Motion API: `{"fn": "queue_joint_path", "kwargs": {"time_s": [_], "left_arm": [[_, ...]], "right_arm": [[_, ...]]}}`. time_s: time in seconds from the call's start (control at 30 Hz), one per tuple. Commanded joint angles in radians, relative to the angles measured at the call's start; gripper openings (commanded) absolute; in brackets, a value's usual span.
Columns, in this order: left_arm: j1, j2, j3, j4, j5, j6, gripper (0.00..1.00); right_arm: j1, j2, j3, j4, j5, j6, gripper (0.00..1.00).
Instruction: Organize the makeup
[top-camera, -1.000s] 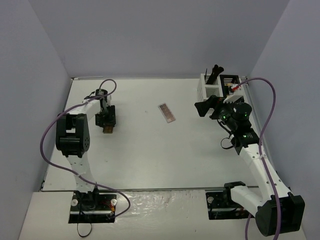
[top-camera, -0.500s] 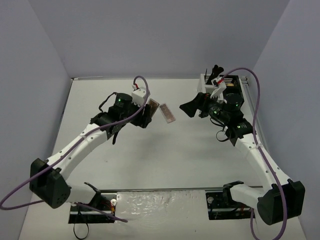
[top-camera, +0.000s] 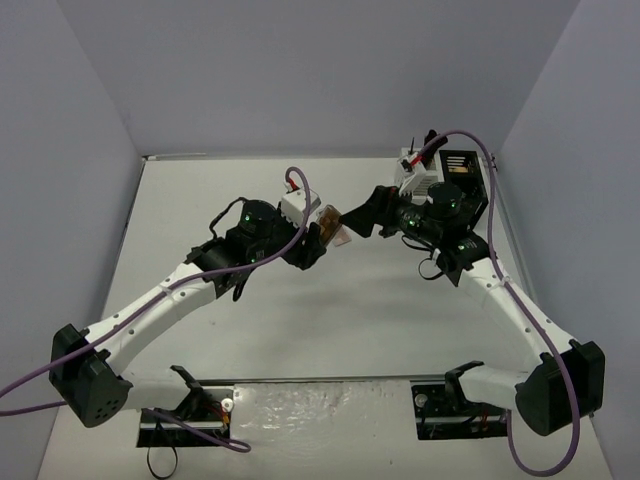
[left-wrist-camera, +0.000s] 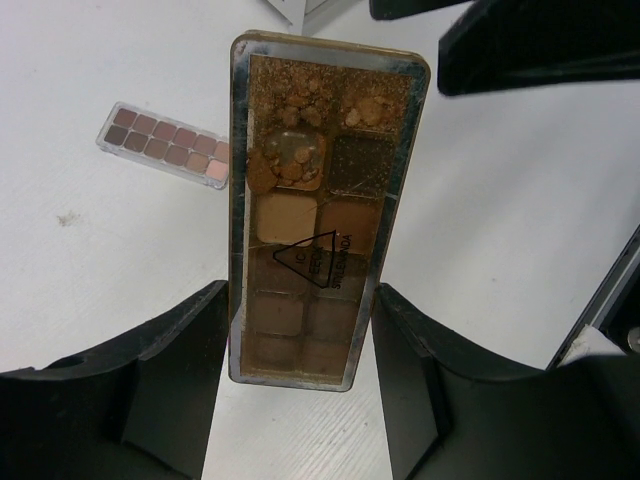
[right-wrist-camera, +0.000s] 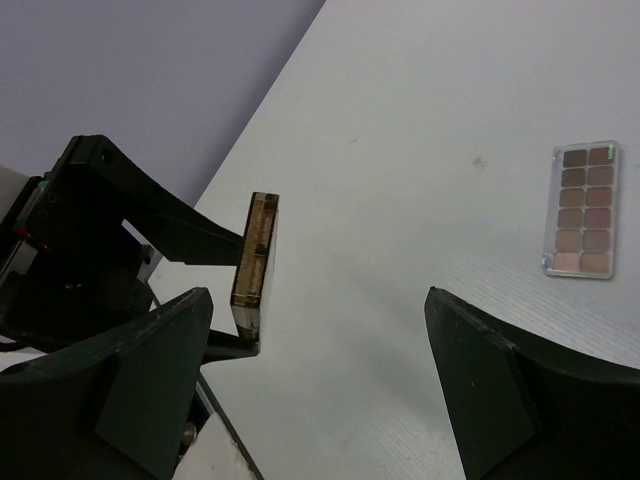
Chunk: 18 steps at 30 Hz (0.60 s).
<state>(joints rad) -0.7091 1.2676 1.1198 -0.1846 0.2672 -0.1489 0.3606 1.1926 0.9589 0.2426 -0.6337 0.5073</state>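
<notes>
1. The left arm has swung in from the far left of the table (top-camera: 300, 320) to its middle, bringing the brown palette (left-wrist-camera: 315, 200) with it. The left claw (top-camera: 312, 243) is partly closed, one finger on each long edge near the palette's lower end, so most of the palette sticks out ahead of it, clear of the table
2. The right arm has turned away from the white organizer box (top-camera: 415, 178) at the far right and now faces the left arm. The right claw (right-wrist-camera: 318, 300) is spread wide and holds nothing. In its wrist view the brown palette shows edge-on off to the left, not yet between its fingers
3. The pink-brown palette (right-wrist-camera: 582, 210) lies flat on the table where it lay a second ago, untouched, close beneath the spot where the two claws now meet
4. This looks like the start of a mid-air handover: the left arm seems to be offering the free end so that the right arm, nearer the organizer, can put the palette away. Nothing has passed across yet, and the palette on the table is still to be dealt with
</notes>
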Motion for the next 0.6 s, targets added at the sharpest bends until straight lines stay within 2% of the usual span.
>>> {"fn": "queue_joint_path", "kwargs": {"time_s": [0.0, 0.2, 0.33, 0.57], "left_arm": [[-0.015, -0.015, 0.054, 0.110, 0.009, 0.024, 0.15], [-0.034, 0.000, 0.073, 0.096, -0.010, 0.040, 0.15], [-0.040, 0.004, 0.075, 0.097, -0.022, 0.049, 0.15], [-0.043, 0.005, 0.081, 0.096, -0.026, 0.054, 0.16]], "right_arm": [[0.048, 0.018, 0.070, 0.066, -0.007, 0.003, 0.83], [0.101, 0.045, 0.085, 0.067, 0.019, -0.007, 0.74], [0.121, 0.065, 0.089, 0.066, 0.031, -0.007, 0.63], [0.129, 0.077, 0.078, 0.058, 0.064, -0.010, 0.33]]}}
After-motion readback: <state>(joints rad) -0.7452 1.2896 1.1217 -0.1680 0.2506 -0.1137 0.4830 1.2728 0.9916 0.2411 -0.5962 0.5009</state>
